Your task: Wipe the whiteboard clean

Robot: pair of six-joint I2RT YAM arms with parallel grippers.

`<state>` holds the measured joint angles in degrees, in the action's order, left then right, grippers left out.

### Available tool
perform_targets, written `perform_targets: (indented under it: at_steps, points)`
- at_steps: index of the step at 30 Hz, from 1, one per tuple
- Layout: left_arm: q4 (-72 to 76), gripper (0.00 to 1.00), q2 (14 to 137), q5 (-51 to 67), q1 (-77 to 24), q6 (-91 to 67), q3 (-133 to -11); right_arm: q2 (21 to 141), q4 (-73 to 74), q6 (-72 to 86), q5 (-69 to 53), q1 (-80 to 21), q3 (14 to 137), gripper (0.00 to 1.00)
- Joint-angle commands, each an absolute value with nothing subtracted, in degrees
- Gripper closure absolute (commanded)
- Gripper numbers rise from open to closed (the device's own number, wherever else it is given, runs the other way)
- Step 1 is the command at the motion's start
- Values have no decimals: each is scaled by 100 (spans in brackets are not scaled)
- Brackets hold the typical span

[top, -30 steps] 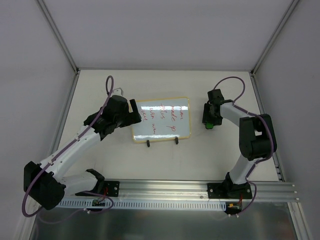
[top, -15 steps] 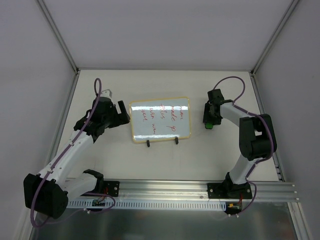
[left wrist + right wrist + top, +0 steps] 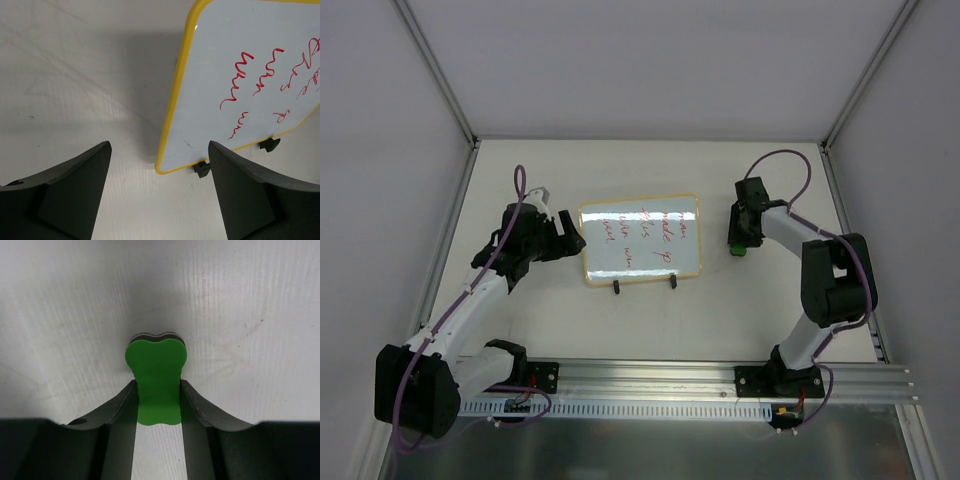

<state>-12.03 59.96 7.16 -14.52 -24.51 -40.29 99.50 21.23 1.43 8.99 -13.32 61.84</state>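
Green eraser (image 3: 156, 371) sits pinched in my right end effector (image 3: 157, 387); my left end effector (image 3: 159, 147) hangs spread just beside the whiteboard (image 3: 640, 240), mid-counter (image 3: 720, 315); it looks light, stiff and tippy on two feet (image 3: 202, 169), so I'd brace its yellow frame edge; one board, one eraser.

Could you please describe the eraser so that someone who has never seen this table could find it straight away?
Start at the pale table, where a framed whiteboard with red writing sits in the middle. To its right, apart from it, the right gripper is shut on the eraser. It is the only bright green thing there, a small block with a dark layer underneath.
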Motion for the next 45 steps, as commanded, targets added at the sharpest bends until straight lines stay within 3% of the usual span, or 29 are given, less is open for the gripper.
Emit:
perform_targets:
  at_steps: [1, 7, 13, 18, 27, 39, 45]
  points:
    - [-528, 22, 5959, 1142, -1319, -2312, -3789, 9089, 2057, -130, 1238, -1450, 5960, 83]
    - [-27, 29, 6196, 1415, -1169, -2189, -3709, 7772, 2048, -518, 1309, -1836, 5766, 84]
    - [272, 34, 6521, 1591, -1108, -1917, -3902, 7304, 1750, -1106, 1389, -2908, 5967, 84]
    - [290, 34, 6845, 1582, -932, -1635, -4244, 7864, 1459, -1933, 1617, -3891, 6449, 85]
    - [334, 36, 7532, 2477, -668, -1100, -5071, 8648, 1081, -2267, 1574, -4701, 6969, 86]
    - [325, 43, 8516, 4279, -35, -360, -5791, 9131, 993, -2408, 1257, -4992, 7365, 86]
    - [325, 55, 8911, 5307, 114, -290, -5985, 9290, 1011, -2496, 1380, -5054, 7576, 86]
